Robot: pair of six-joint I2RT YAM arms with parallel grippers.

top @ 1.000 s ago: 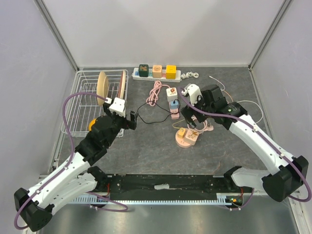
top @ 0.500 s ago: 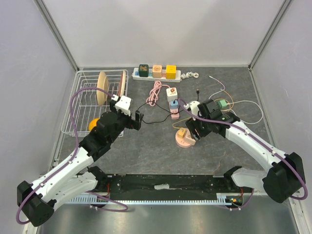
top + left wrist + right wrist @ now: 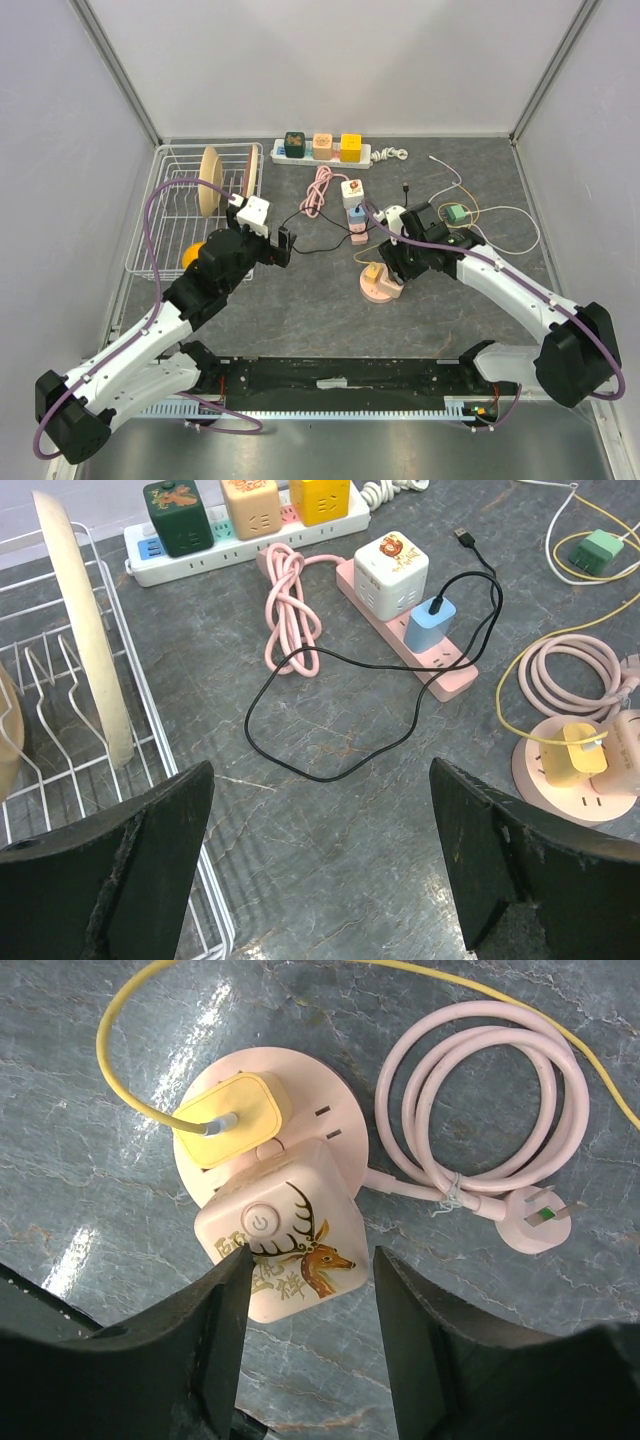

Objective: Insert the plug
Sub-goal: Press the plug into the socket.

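A round pink socket base [image 3: 330, 1095] lies on the grey table, with a yellow plug [image 3: 232, 1117] on a yellow cable seated in it. A pink cube adapter with a deer print [image 3: 290, 1240] also sits on the base. My right gripper [image 3: 310, 1260] straddles this cube: the left finger overlaps its edge and a small gap shows at the right finger. In the top view the right gripper [image 3: 392, 262] hangs over the base [image 3: 378, 290]. My left gripper [image 3: 320, 770] is wide open above bare table, holding nothing; in the top view the left gripper [image 3: 276, 247] is mid-left.
A pink power strip [image 3: 452, 670] carries a white cube [image 3: 390, 572] and a blue charger [image 3: 430, 627] with a black cable. A white power strip [image 3: 325, 152] lies at the back, a wire dish rack [image 3: 165, 215] with a plate [image 3: 210, 180] at left, a green plug [image 3: 456, 213] at right.
My right gripper came down and forward onto the round socket base and its jaws narrowed around the deer cube. The left arm shifted slightly right.
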